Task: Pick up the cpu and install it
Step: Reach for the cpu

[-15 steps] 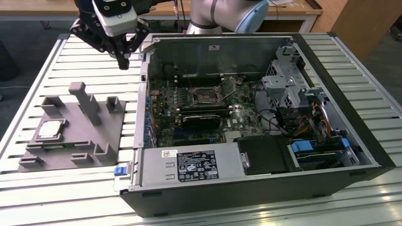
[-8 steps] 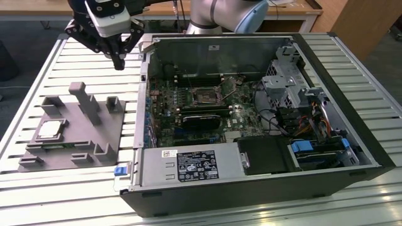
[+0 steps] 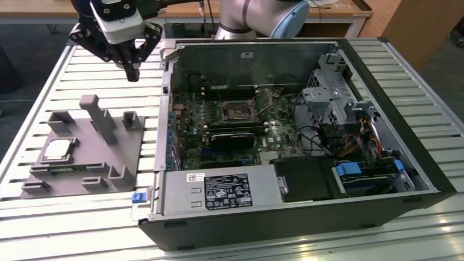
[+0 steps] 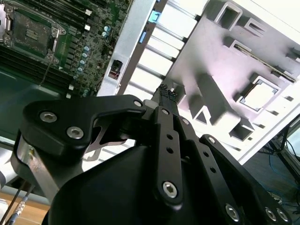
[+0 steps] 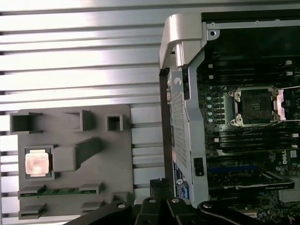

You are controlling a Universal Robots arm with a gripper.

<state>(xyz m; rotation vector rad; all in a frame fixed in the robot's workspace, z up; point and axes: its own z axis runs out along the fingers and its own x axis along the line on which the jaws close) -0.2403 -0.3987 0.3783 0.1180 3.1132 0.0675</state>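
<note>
Your gripper [image 3: 132, 73] is closed with the fingertips together, and nothing is between them. You can see the same in both wrist views [image 4: 166, 90] [image 5: 159, 183]. It hangs high over the slatted table [image 3: 43, 76], above the gap between the grey fixture plate [image 3: 83, 142] and the side wall of the open PC case [image 3: 290, 223].

The cpu [image 3: 58, 150] is not picked up yet. It lies flat, lid up, in its pocket on the fixture plate, on the side away from the case. The first wrist view shows it seated square in the pocket [image 5: 37, 163]. It shows as a bright square in the second wrist view [image 4: 260, 93].

The relation that matters:
- **Direction to the cpu:** from the gripper it lies toward the exterior view's left and nearer that camera, well apart and well below.
- **Direction to the socket:** the socket [image 3: 239, 111] is the opposite way, toward the exterior view's right, inside the case. You're between the two, somewhat closer to the cpu.
- **Long axis:** the cpu is square, so it has none. Its edges run parallel to the plate's edges.
- **Obstruction:** a tall post [image 3: 101, 117] stands just beside the cpu on its case side. I judge it sits roughly on the straight line from the gripper to the chip.
</note>
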